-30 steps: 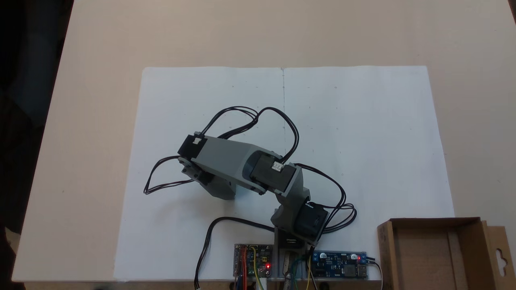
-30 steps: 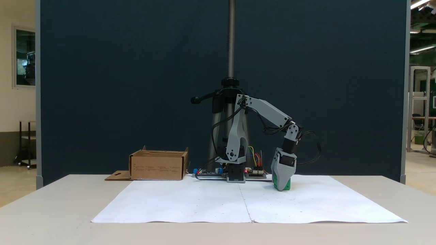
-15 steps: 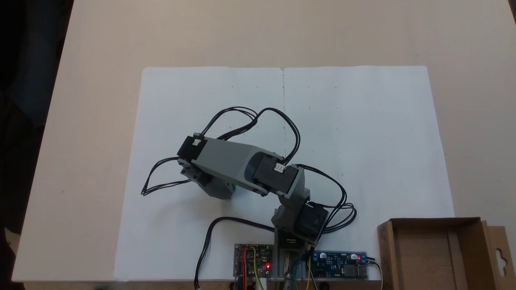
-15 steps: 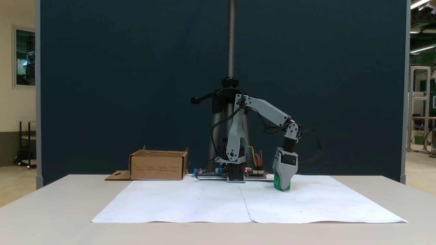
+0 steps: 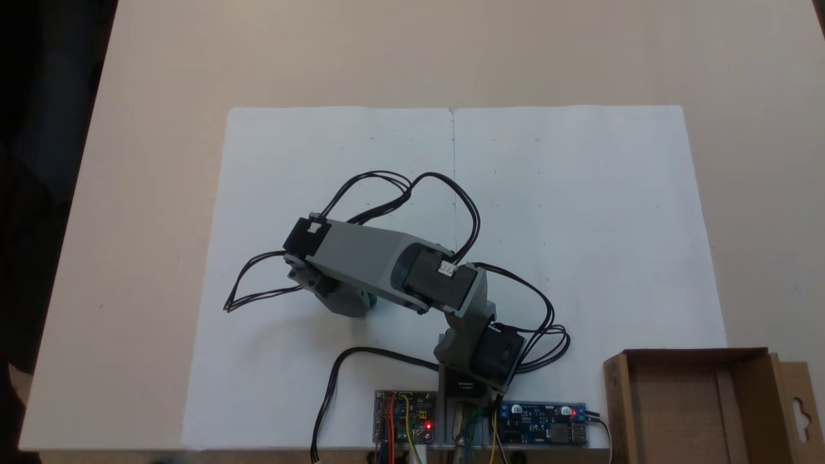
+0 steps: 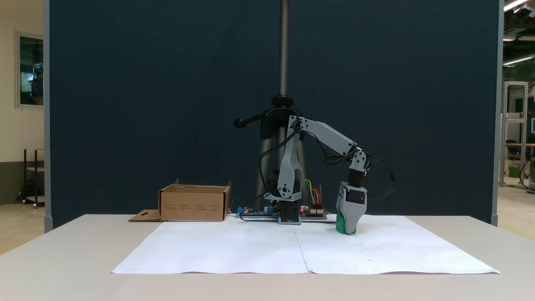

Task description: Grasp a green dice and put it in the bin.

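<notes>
White paper (image 6: 250, 246) covers a beige table (image 6: 62, 259) before a dark partition (image 6: 167, 104).

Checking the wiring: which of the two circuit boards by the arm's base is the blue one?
In the top-down fixed view, the blue board lies toward the bin; the other board is dark, on the opposite side of the arm's base.

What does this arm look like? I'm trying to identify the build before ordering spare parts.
The arm has light grey plastic links joined by black boxy servo motors with small white connectors. Thin black cables loop loosely between joints. The gripper is a grey tapered shell with a black motor set in it.
</notes>
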Controlling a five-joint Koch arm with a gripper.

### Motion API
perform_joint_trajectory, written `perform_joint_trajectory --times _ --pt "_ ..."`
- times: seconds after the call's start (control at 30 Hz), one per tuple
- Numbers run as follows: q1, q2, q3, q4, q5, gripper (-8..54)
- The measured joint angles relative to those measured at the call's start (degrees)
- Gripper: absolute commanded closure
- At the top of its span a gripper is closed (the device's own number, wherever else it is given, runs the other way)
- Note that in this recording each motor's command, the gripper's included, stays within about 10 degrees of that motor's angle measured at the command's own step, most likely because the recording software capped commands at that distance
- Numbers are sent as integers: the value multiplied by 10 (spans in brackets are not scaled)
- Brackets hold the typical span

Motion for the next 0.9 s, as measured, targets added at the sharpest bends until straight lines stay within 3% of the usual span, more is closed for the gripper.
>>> perform_joint_trajectory --times 0.5,0.9 --pt "0 0 12 -4 0 163" --pt "0 8 18 -4 0 316"
